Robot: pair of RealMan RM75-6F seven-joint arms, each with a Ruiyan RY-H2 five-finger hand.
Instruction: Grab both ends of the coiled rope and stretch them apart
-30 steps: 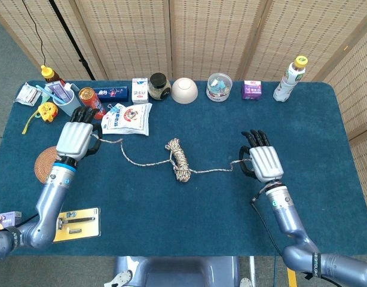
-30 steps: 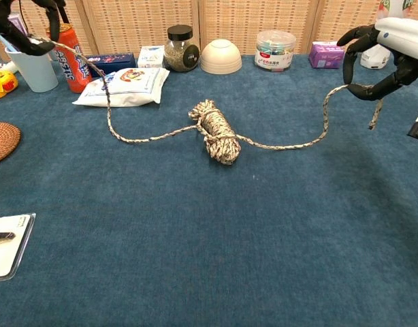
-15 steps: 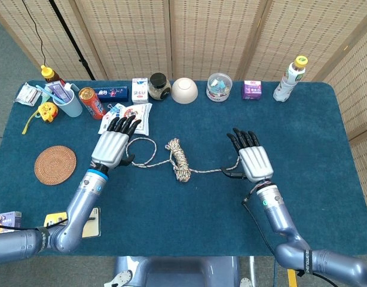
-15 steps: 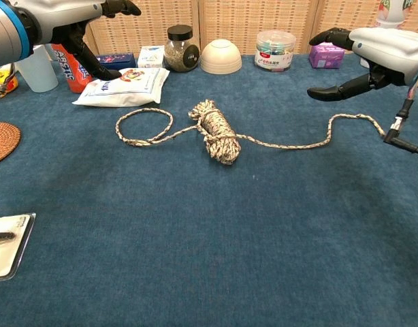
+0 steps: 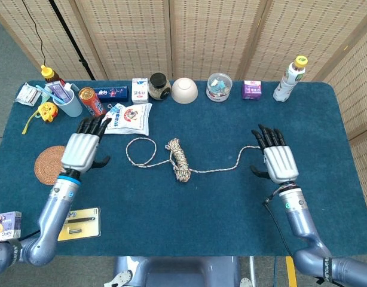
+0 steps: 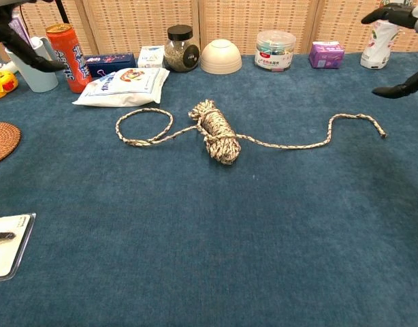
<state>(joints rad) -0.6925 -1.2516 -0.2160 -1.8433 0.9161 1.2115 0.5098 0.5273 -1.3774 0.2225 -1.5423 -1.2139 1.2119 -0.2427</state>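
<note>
Coiled rope [image 5: 179,159] lying mid-bench [image 5: 207,203], one end looped to its left, other trailing right, my left hand [image 5: 83,149] spread and empty near the rattan coaster [image 5: 45,165], my right hand [image 5: 278,160] spread, empty, just beside the right rope end

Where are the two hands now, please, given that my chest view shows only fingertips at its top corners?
Observer: In the head view, the left hand is spread and holds nothing. It is between the woven coaster and the rope.
Operator: Thank you. And the right one?
Observer: The right hand is spread too, just right of the rope's right end, and it isn't holding it.
Operator: Is anything at the front-left corner outside my frame?
Observer: Yes, a small box sits at the table's front-left edge, beside the left forearm.
</note>
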